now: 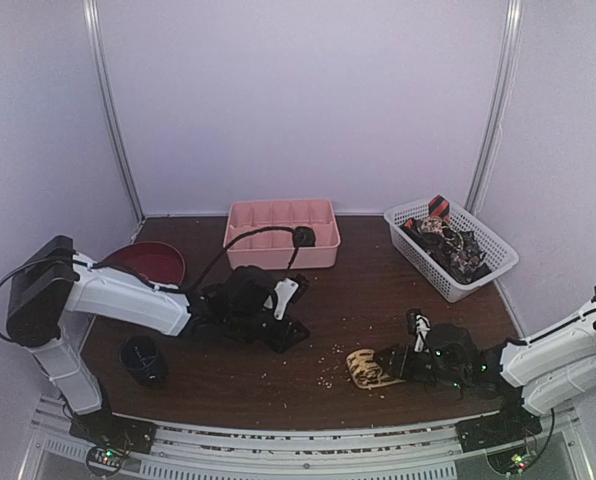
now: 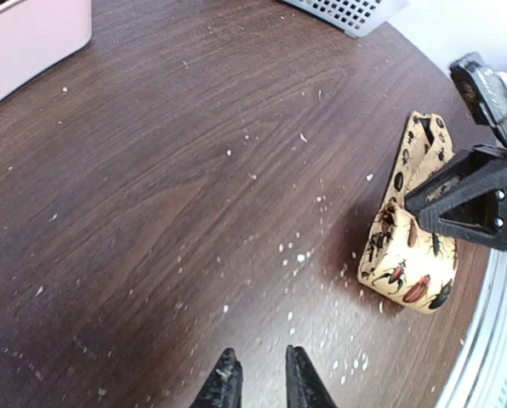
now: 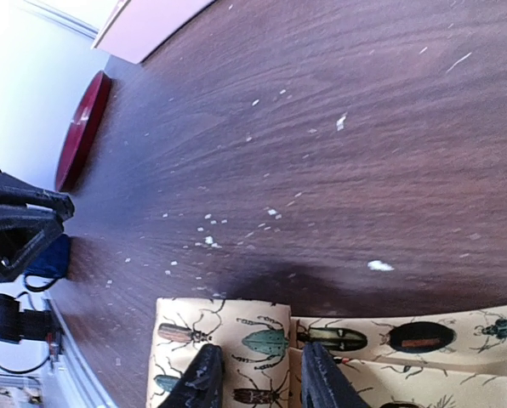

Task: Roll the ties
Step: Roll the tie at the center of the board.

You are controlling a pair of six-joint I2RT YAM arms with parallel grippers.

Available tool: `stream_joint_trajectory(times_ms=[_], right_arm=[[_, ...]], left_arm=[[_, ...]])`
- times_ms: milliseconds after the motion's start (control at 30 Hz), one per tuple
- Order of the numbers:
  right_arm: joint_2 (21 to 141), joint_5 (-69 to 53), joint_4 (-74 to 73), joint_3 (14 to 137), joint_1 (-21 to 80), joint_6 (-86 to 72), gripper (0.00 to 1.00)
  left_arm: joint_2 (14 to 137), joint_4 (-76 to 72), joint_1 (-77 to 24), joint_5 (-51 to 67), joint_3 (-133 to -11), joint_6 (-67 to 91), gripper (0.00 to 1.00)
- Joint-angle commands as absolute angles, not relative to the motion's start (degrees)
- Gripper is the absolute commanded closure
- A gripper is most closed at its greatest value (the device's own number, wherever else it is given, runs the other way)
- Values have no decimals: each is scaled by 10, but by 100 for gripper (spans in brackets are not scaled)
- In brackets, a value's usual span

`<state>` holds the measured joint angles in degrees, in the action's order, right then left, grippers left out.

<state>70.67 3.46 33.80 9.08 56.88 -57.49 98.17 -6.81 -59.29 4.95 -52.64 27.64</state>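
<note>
A tan tie [image 1: 368, 368] printed with beetles lies near the table's front right, its near end rolled into a short coil. It also shows in the left wrist view [image 2: 411, 263] and the right wrist view [image 3: 270, 340]. My right gripper [image 1: 393, 365] is on the coil; its fingers [image 3: 204, 378] straddle a fold of fabric and pinch it. My left gripper [image 1: 283, 333] hovers over bare wood left of the tie, its jaws a narrow gap apart and empty [image 2: 258, 378]. Dark and red patterned ties [image 1: 448, 238] lie piled in a white basket.
A white basket [image 1: 488, 270] stands at the back right and a pink tray [image 1: 283, 235] at the back middle. A red plate [image 1: 148, 262] and a dark cup [image 1: 143, 360] are at the left. White crumbs [image 2: 300, 255] dot the wooden table.
</note>
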Motion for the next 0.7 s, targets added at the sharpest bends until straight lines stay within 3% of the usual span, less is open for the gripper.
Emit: stream_joint_trajectory(times_ms=[0, 67, 167, 233, 400, 667], right_arm=[[759, 0, 419, 97, 591, -626, 68], [784, 0, 442, 108, 605, -635, 69], [809, 9, 453, 124, 627, -639, 69], [815, 20, 451, 127, 637, -638, 69], [810, 38, 440, 127, 652, -637, 69], [780, 63, 392, 132, 670, -626, 69]], left_arm=[[924, -119, -595, 43, -483, 253, 78], [910, -129, -596, 61, -462, 233, 73], [895, -162, -609, 86, -434, 213, 57], [904, -164, -629, 85, -434, 202, 53], [962, -164, -664, 73, -463, 239, 62], [1007, -172, -706, 39, -506, 266, 59]])
